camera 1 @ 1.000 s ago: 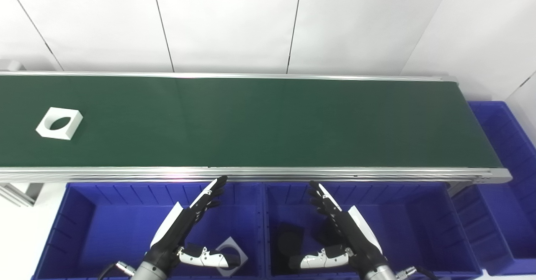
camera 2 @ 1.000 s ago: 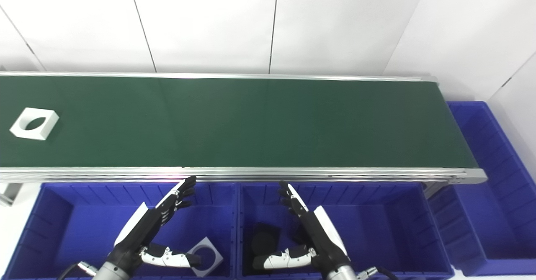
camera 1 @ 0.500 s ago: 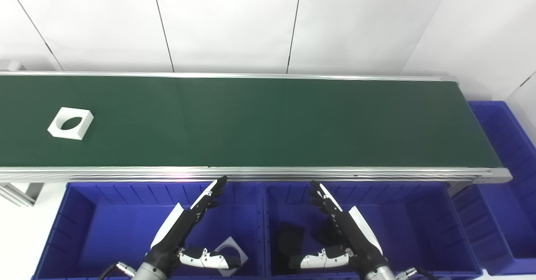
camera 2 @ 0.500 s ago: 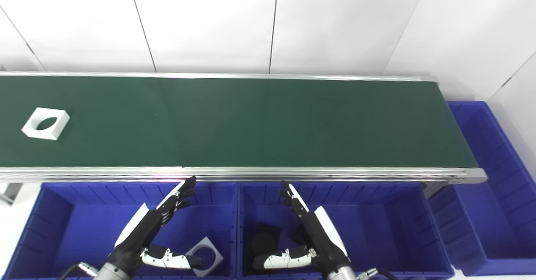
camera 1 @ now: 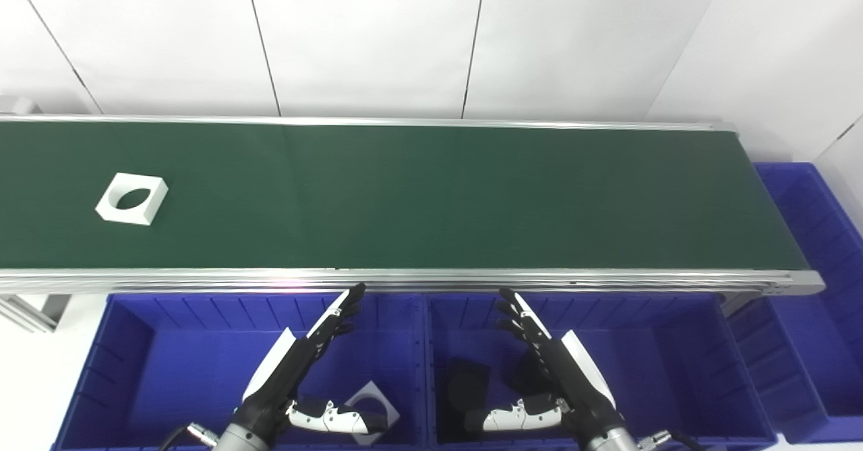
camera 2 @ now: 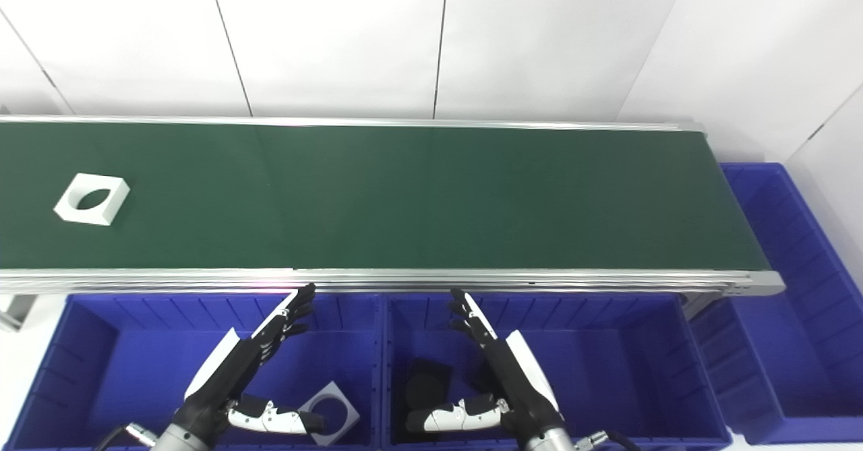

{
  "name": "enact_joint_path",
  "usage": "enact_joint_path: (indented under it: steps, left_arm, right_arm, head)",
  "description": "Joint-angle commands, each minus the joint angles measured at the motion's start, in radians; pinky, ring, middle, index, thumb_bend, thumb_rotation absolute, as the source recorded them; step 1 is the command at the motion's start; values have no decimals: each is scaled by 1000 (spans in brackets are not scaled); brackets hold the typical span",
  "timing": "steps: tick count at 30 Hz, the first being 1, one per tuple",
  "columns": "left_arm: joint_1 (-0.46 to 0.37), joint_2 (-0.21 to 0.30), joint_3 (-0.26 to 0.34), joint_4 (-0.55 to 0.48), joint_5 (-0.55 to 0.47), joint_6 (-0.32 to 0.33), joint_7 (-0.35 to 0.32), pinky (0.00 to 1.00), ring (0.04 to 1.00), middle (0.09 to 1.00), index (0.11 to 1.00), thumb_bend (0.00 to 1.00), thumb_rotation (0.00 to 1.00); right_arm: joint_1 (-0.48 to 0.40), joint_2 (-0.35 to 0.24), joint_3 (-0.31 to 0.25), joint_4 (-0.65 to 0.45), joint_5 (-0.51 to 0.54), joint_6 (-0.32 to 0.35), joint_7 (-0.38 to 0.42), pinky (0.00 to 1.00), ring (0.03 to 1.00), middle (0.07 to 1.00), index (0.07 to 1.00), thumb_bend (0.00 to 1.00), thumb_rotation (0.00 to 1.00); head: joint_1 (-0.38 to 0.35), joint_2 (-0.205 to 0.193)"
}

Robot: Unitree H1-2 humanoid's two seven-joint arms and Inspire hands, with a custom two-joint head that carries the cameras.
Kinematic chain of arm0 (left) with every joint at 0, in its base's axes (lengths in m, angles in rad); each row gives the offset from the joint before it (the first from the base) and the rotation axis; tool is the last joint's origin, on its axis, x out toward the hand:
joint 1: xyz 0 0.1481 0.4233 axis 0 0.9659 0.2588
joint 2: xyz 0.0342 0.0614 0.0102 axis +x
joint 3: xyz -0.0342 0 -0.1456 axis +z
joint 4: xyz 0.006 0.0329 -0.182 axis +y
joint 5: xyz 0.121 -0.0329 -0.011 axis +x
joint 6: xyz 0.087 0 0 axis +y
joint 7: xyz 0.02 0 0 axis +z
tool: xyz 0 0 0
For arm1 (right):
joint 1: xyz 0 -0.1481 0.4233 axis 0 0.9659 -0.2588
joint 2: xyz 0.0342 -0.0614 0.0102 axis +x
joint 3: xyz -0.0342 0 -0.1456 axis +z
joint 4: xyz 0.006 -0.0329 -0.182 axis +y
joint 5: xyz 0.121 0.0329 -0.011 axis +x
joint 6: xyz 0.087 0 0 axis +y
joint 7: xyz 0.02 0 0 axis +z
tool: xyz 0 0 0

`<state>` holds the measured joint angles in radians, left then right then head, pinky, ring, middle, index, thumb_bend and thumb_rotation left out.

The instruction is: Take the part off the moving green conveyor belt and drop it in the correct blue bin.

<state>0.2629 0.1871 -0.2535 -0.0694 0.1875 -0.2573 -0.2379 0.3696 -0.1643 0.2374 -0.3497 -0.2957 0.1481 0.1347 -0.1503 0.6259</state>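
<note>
Part's riding your way, hands idle, fingers apart.
White part (camera 1: 131, 199) has slid right along the belt (camera 1: 431, 195) since 1 s ago (still well left of your left hand (camera 1: 296, 370)); right hand (camera 1: 556, 370) empty too. Matching piece (camera 1: 374, 404) lies in left bin (camera 1: 128, 343), so wait, then grab w/ left.

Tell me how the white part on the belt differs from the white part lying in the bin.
The white part on the belt lies fully in view on the green conveyor belt; the white part in the bin sits in the left blue bin, partly hidden by the left hand. Both are white squares with round holes.
</note>
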Motion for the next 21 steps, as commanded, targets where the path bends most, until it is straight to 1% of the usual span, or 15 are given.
enact_joint_path:
  steps: [1, 7, 11, 14, 18, 21]
  left_arm:
    - [-4, -2, 2, -18, 0, -31, 14, 893, 953, 988, 974, 874, 317]
    - [-5, -1, 3, -15, -4, -36, 14, 896, 956, 989, 975, 875, 320]
    - [-5, -1, 3, -14, -5, -41, 13, 902, 956, 986, 973, 872, 313]
    - [-4, -2, 3, -14, -3, -45, 16, 897, 953, 984, 972, 870, 312]
    - [-4, -1, 4, -17, -6, -38, 12, 899, 954, 986, 974, 872, 316]
    - [-5, 0, 5, -14, -12, -43, 10, 907, 959, 989, 974, 870, 309]
  right_arm:
    - [1, 4, -2, -27, 6, -61, -14, 938, 929, 946, 990, 819, 78]
    - [1, 5, -2, -28, 13, -58, -12, 965, 936, 949, 993, 816, 76]
    - [0, 4, -1, -27, 8, -64, -13, 963, 934, 947, 991, 816, 67]
    - [0, 3, 0, -28, 1, -63, -15, 949, 929, 945, 989, 816, 80]
    - [1, 5, -1, -29, 3, -59, -13, 944, 923, 943, 988, 818, 78]
    - [2, 5, -1, -34, 8, -54, -9, 956, 924, 948, 991, 814, 68]
  head:
    - [0, 0]
    - [0, 1]
    - [0, 1]
    - [0, 2]
    - [0, 2]
    - [1, 7]
